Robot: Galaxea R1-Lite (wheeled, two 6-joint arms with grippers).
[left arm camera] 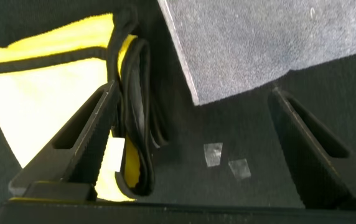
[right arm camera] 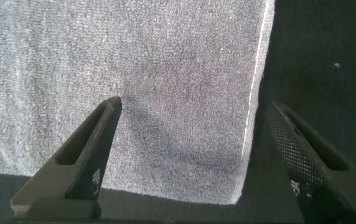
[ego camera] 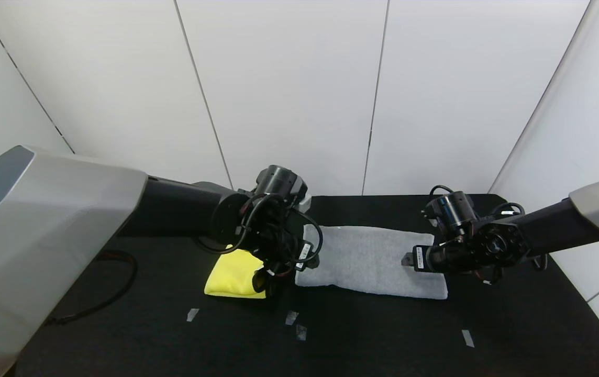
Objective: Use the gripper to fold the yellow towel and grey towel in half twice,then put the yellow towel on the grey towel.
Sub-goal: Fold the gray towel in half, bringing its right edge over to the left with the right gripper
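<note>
The yellow towel (ego camera: 234, 275) lies folded into a small pad on the black table, left of centre. In the left wrist view it (left arm camera: 41, 93) shows stacked dark edging and a white tag. The grey towel (ego camera: 367, 259) lies folded into a long strip in the middle; its patterned band is hidden. My left gripper (ego camera: 278, 273) is open over the gap between the two towels, one finger above the yellow towel's edge and the other near the grey towel's corner (left arm camera: 259, 50). My right gripper (ego camera: 408, 259) is open low over the grey towel's right end (right arm camera: 165, 81), holding nothing.
Small tape marks (ego camera: 291, 317) lie on the black table (ego camera: 121, 335) in front of the towels, and two show in the left wrist view (left arm camera: 213, 154). A black cable (ego camera: 121, 277) loops at the left. White wall panels stand behind the table.
</note>
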